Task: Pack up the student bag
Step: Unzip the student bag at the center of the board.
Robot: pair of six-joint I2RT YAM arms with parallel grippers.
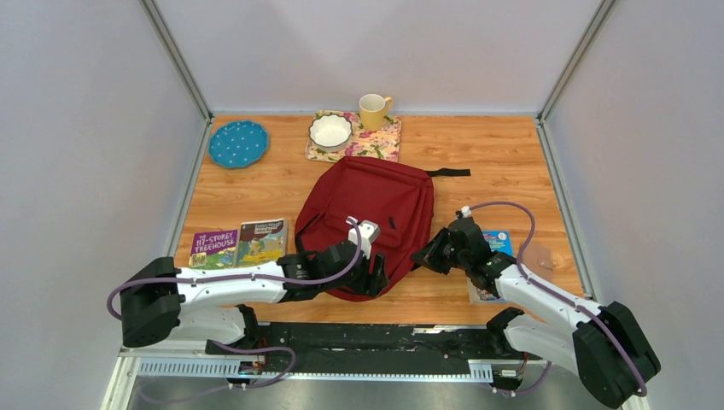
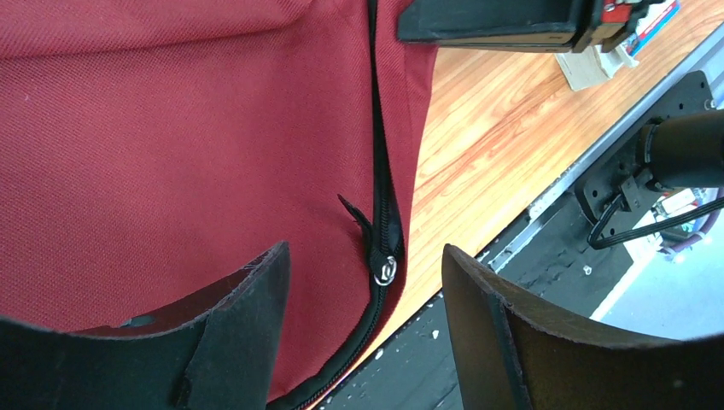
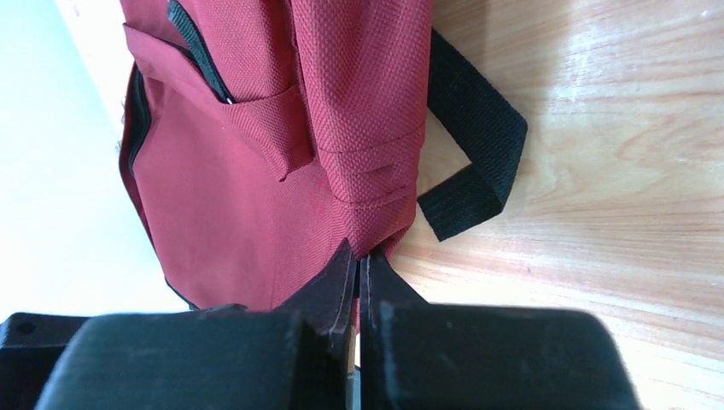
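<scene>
Left gripper [image 2: 365,253] jaws apart over zipper pull [image 2: 386,270] at near edge of backpack [image 1: 367,196]; right gripper [image 3: 360,256] pinched shut on its right-edge fabric.

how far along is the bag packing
Early. Nothing looks packed: the books lie on the table beside the student bag. In hand: right gripper pinches the bag's edge, left gripper open around the zipper pull. Left: opening, loading, closing.
</scene>
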